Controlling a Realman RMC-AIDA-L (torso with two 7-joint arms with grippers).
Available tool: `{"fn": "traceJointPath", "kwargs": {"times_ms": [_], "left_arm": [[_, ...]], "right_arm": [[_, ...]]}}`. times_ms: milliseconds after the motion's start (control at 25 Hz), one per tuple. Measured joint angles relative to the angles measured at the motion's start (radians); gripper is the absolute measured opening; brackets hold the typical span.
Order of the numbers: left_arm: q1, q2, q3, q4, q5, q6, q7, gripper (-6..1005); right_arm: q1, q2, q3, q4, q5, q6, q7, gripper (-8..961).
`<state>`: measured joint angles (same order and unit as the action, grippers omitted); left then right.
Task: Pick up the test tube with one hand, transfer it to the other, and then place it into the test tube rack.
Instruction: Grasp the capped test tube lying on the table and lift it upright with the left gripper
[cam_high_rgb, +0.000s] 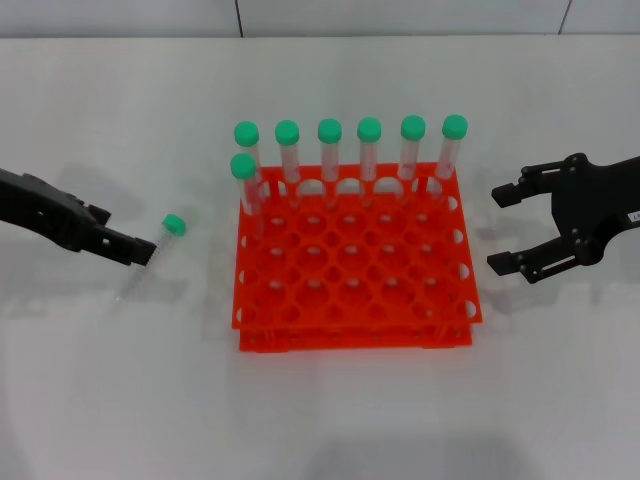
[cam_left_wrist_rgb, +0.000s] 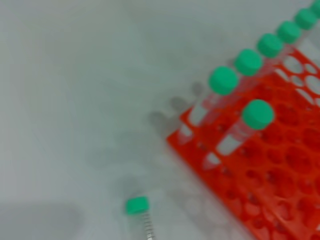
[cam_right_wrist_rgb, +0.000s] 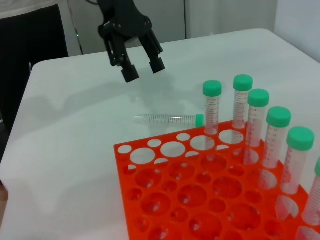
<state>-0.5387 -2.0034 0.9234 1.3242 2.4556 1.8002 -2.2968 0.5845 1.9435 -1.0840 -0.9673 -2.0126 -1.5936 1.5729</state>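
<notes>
The test tube rack stands at the middle of the table, with the test tube lying flat on the table just to its left, green cap toward the rack. The left end effector hovers spread over the tube's clear body, while the right end effector waits spread beyond the rack. The slim round tube could roll or squirt away if the fingers close off-centre, and seven capped tubes at the rack's far edge could be knocked later.

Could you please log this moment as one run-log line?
left claw: open above lying test tube | right claw: open, idle | rack: seven tubes
</notes>
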Motion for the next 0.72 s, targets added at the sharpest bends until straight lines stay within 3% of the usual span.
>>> {"fn": "traceJointPath", "kwargs": {"times_ms": [240, 480, 720], "left_arm": [[-0.027, 0.000, 0.006, 0.004, 0.108, -0.001, -0.058, 874], [-0.059, -0.024, 0.016, -0.004, 0.260, -0.012, -0.117, 875], [-0.062, -0.032, 0.078, -0.011, 0.286, -0.026, -0.158, 874]], "right_arm": [[0.000, 0.000, 0.002, 0.000, 0.000, -0.002, -0.005, 870], [0.003, 0.002, -0.001, -0.003, 0.000, -0.002, -0.007, 870], [0.003, 0.003, -0.003, -0.003, 0.000, -0.001, -0.009, 870]]}}
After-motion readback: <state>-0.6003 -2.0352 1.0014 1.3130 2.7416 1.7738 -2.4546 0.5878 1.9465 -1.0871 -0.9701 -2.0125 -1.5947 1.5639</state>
